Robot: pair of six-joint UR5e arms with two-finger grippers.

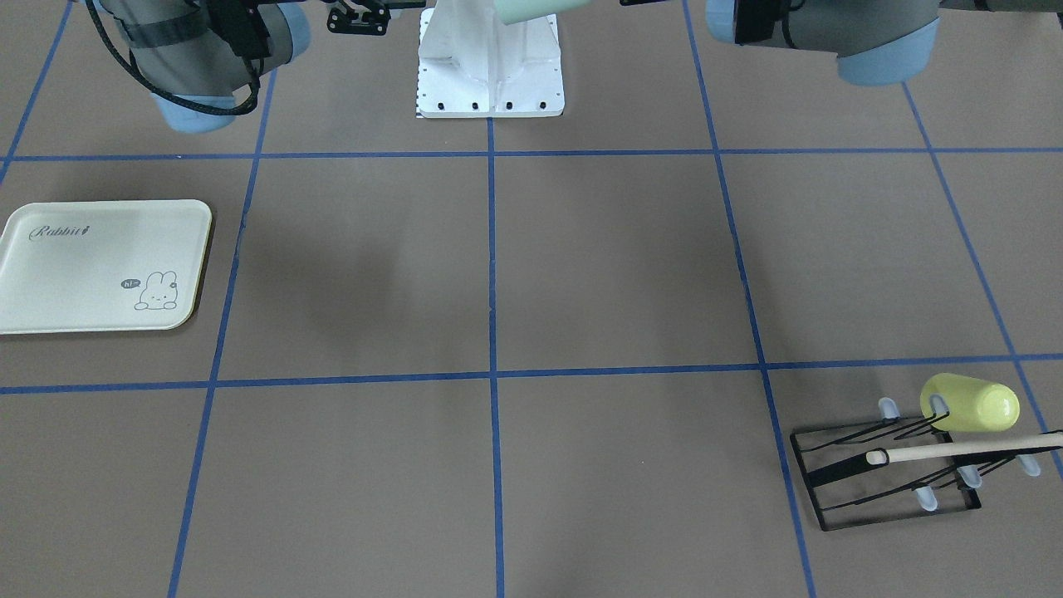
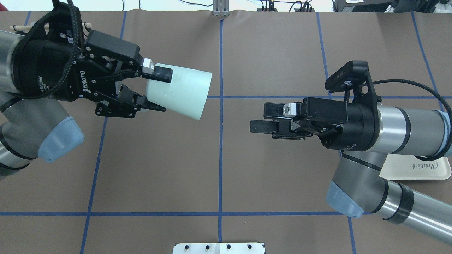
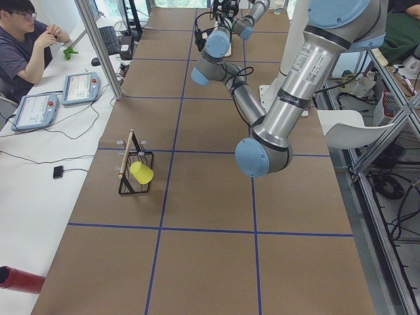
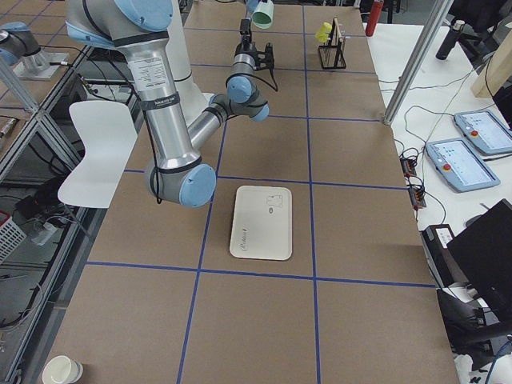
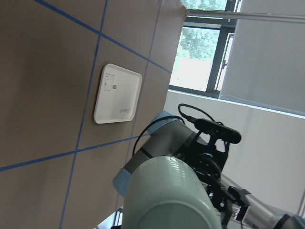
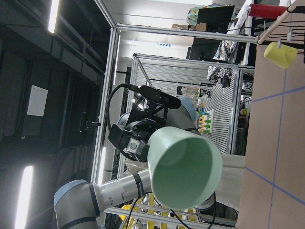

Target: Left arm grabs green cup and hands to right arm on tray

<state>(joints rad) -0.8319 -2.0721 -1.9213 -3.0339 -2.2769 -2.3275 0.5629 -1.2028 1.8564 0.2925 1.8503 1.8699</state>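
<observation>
the left tool [image 2: 159, 91] is clamped on the green cup [image 2: 180, 93] near its base, 1 finger above and 1 below it, in the upper left of the overhead view. the cup is held on its side in the air over the brown surface [image 2: 219, 158], with its wide open mouth turned toward the right tool [image 2: 259, 118]. the right tool sits right of centre with its 2 fingers parted and nothing between them. it points at the cup, with a clear gap between fingertips and rim. the right wrist view looks straight into the cup's mouth. the tray [image 2: 423, 169] lies flat on the surface at the right edge, partly hidden under the right arm [image 2: 420, 128] and well apart from the cup. at the lower right of the front-facing view, a yellow-green cup [image 1: 972, 404] hangs on a black wire rack [image 1: 835, 471], and a pale wooden stick [image 1: 955, 449] lies across the rack.
</observation>
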